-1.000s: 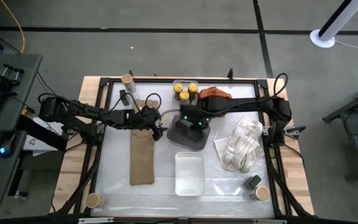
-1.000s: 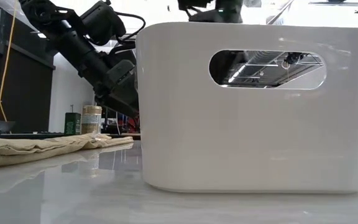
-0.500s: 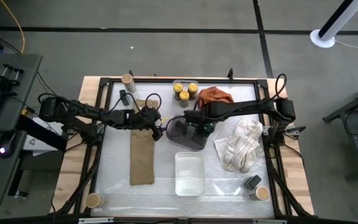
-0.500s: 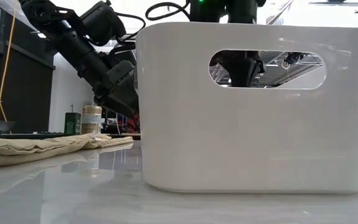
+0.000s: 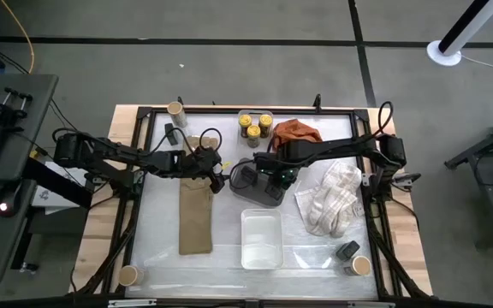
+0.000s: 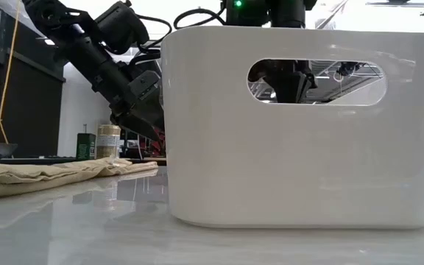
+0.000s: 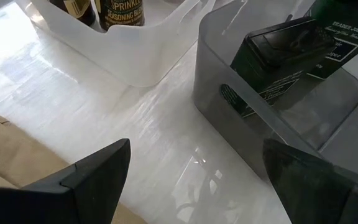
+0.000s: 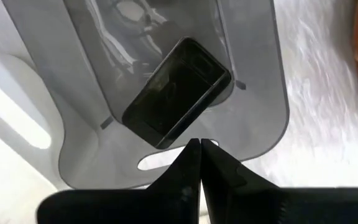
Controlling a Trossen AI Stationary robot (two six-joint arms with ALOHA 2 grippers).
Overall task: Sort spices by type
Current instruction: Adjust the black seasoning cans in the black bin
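White worktop (image 5: 161,222) carries a grey tray (image 5: 251,184) at its middle. Since a second ago the right pincer (image 5: 274,175) has come down a little above the tray, fingers pressed together and empty, and a tin (image 8: 176,93) lies inside, likely just sorted. The left pincer (image 5: 216,175) waits spread just beside the tray.

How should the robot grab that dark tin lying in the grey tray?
From straight above, since the grey tray's walls block every side. The dark tin lies slantwise inside, so the right gripper above it should probably open, turn to match the slant, and pinch across the tin's two long sides near the middle.
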